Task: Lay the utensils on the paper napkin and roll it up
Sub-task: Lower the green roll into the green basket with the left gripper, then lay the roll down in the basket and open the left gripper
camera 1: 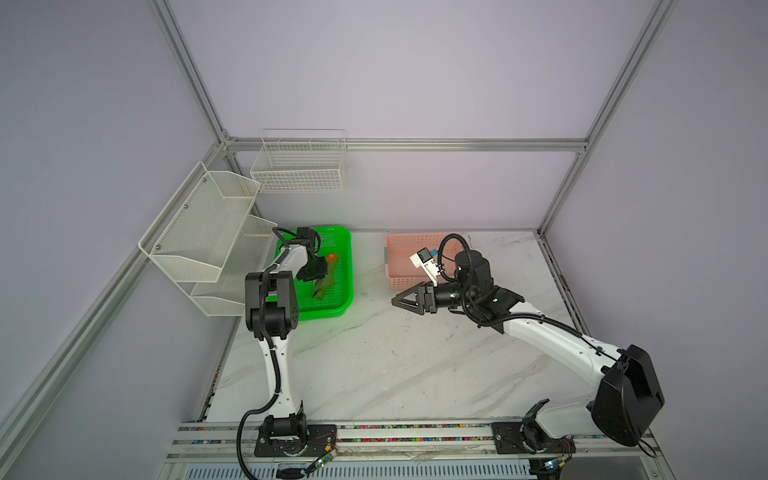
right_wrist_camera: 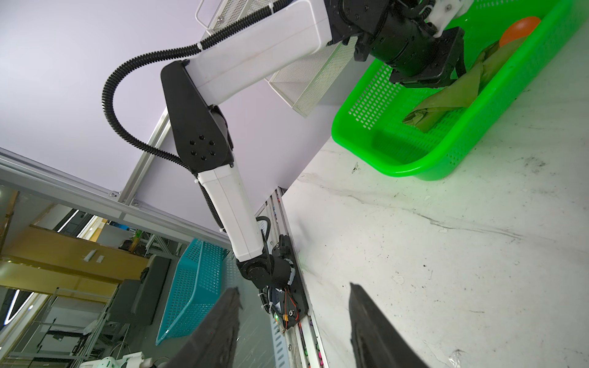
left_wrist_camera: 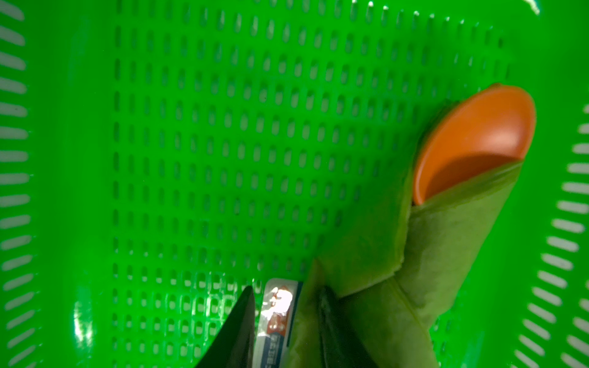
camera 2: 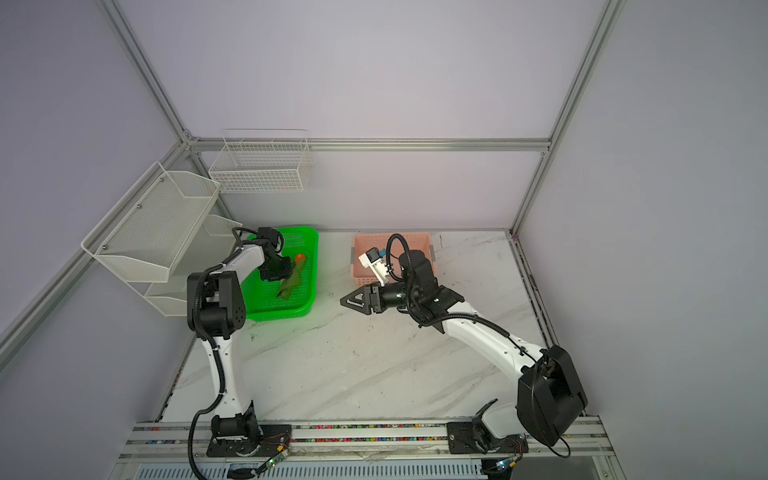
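Top views, both of them, show you the marble table [camera 1: 395, 365] with 2 arms on it. The left arm reaches into the green tray [camera 1: 348, 270] at the far left. The right arm hovers over bare table between that tray and the pink basket [camera 1: 405, 243].

The paper napkin [camera 1: 323, 286] lies inside the tray, already wrapped into a rough roll. Only 1 of the utensils shows: the spoon [camera 1: 331, 257], whose orange bowl pokes out of the roll's far end. If the fork and knife are in there, they are hidden.

The roll's long axis runs from the tray's far side toward its near side, slanting a little toward the left arm's base. The left gripper [camera 1: 312, 270] sits just beside the roll on its left, about mid-length. That makes it by far the nearer claw. The right gripper [camera 1: 395, 302] points at the tray from well apart, beyond its right rim, with its jaws spread and nothing between them.

In the left wrist view, a loose napkin [left_wrist_camera: 446, 255] flap stands between the left gripper's [left_wrist_camera: 287, 290] 2 fingers. It leans on 1 of them, and a gap shows a sticker [left_wrist_camera: 275, 312] on the other side. So the jaws are parted and not pinching.

You should expect the next move to depend on that flap.
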Robot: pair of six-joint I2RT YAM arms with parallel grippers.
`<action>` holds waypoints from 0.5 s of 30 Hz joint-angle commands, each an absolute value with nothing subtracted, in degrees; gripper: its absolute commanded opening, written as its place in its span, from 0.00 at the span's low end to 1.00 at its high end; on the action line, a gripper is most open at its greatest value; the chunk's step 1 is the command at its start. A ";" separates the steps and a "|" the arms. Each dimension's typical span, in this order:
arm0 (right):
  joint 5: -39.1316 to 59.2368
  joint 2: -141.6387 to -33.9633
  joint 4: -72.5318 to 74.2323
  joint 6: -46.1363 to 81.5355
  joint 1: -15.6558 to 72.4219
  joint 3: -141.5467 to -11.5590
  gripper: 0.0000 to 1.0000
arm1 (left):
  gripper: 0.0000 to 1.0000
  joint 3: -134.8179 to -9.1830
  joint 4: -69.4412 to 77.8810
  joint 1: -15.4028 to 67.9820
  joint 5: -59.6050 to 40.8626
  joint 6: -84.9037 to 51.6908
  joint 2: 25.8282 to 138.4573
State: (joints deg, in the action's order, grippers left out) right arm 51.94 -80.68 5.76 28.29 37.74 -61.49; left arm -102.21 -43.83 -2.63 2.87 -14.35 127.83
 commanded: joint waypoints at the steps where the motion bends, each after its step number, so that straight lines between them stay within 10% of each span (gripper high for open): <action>1: 52.74 -79.74 8.32 28.91 37.44 -61.52 0.57 | 0.35 -100.24 -43.55 -2.16 5.42 -15.16 123.31; 15: 52.84 -80.10 8.62 28.91 37.44 -61.65 0.57 | 0.39 -93.07 -40.17 0.73 0.23 -18.61 114.62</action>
State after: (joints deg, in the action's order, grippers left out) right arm 51.94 -80.68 6.70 28.49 37.74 -61.49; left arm -96.09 -42.63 -0.03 2.94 -17.08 116.90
